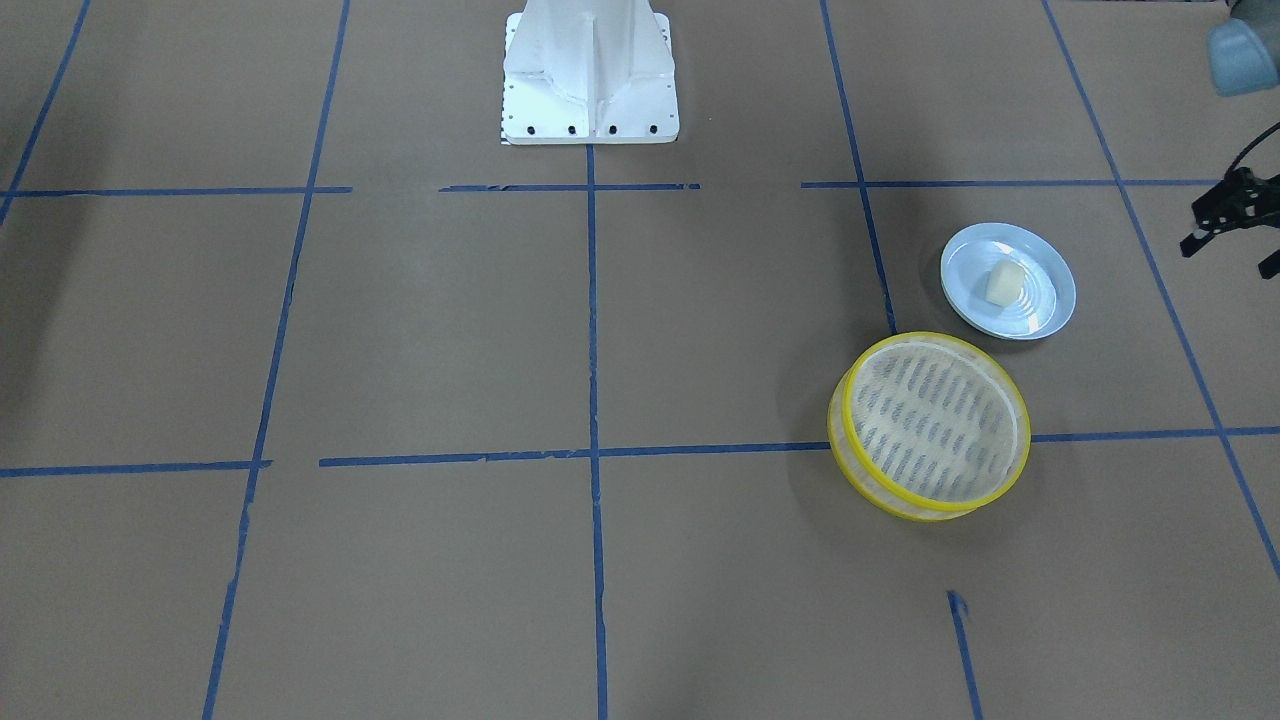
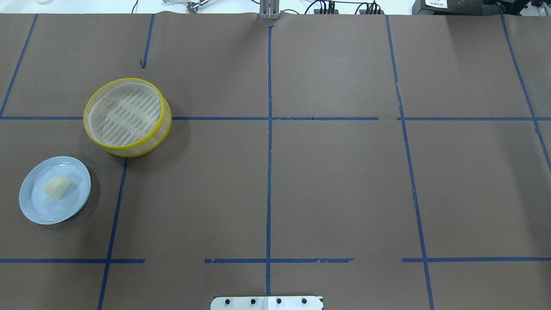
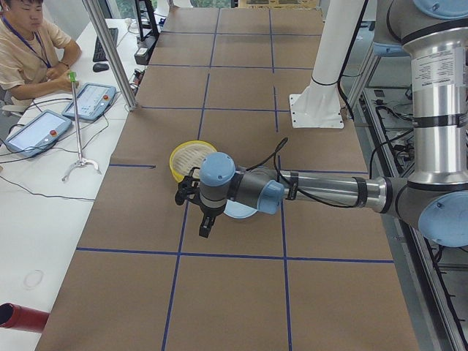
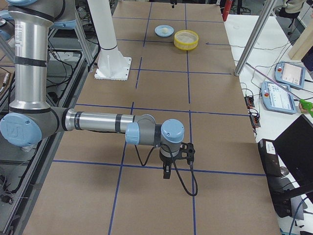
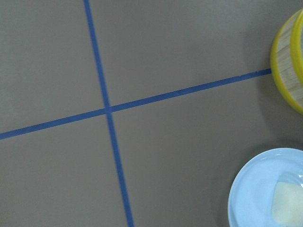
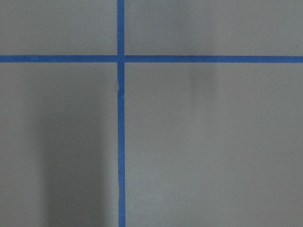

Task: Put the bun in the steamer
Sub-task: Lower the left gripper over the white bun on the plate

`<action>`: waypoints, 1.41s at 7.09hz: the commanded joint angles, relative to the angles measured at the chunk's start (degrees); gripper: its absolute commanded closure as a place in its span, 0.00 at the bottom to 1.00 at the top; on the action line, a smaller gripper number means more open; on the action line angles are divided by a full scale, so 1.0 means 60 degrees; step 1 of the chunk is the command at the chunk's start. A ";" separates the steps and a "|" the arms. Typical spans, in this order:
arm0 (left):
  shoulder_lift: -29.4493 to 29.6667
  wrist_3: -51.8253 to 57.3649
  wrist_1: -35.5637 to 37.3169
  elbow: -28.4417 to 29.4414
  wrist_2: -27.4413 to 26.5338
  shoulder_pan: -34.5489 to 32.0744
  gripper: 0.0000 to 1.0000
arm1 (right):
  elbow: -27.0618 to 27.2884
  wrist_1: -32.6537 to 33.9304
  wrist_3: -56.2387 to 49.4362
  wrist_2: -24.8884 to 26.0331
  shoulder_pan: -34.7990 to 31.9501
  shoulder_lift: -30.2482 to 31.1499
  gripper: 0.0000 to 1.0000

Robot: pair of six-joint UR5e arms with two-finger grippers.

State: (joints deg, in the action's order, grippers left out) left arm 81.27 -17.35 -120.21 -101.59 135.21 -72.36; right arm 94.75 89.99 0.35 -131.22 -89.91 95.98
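The left gripper (image 1: pixel 1228 255) hangs with its fingers spread and empty over brown paper (image 1: pixel 700 330), near the pale blue plate (image 1: pixel 1050 305) but apart from it, on the plate's outer side. The bun (image 1: pixel 1003 282) lies on that plate, touched by no gripper. The steamer (image 1: pixel 935 420) stands just beside the plate, its slatted base bare. The right gripper (image 4: pixel 177 159) hovers well apart at the table's other end; it is spread wide
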 commanded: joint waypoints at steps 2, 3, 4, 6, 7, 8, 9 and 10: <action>-0.0259 -0.2434 -0.2099 0.0086 -0.1220 0.2488 0.01 | 0.0000 -0.0027 0.0000 0.0000 0.0000 0.0000 0.00; -0.0230 -0.3151 -0.2114 0.0058 -0.2179 0.3264 0.01 | 0.0000 -0.0042 0.0000 0.0000 0.0000 0.0000 0.00; -0.0229 -0.3202 -0.2114 0.0072 -0.2377 0.3489 0.01 | 0.0000 -0.0042 0.0000 0.0000 0.0000 0.0000 0.00; -0.0186 -0.3523 -0.2070 0.0174 -0.2611 0.4088 0.02 | 0.0000 -0.0042 0.0000 0.0000 0.0000 0.0000 0.00; -0.0171 -0.3568 -0.2070 0.0247 -0.2642 0.4309 0.04 | 0.0000 -0.0042 0.0000 0.0000 0.0000 0.0000 0.00; -0.0171 -0.3568 -0.2070 0.0393 -0.2657 0.4399 0.06 | 0.0000 -0.0042 0.0000 0.0000 0.0000 0.0000 0.00; -0.0084 -0.3597 -0.2070 0.0568 -0.2657 0.4516 0.07 | 0.0000 -0.0042 0.0000 0.0000 0.0000 0.0000 0.00; 0.0062 -0.3598 -0.2070 0.0672 -0.2657 0.4560 0.07 | 0.0000 -0.0042 0.0000 0.0000 0.0000 0.0000 0.00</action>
State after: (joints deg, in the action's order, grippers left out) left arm 80.81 -38.86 -132.63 -98.46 119.30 -45.55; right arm 94.75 89.74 0.35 -131.22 -89.91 95.97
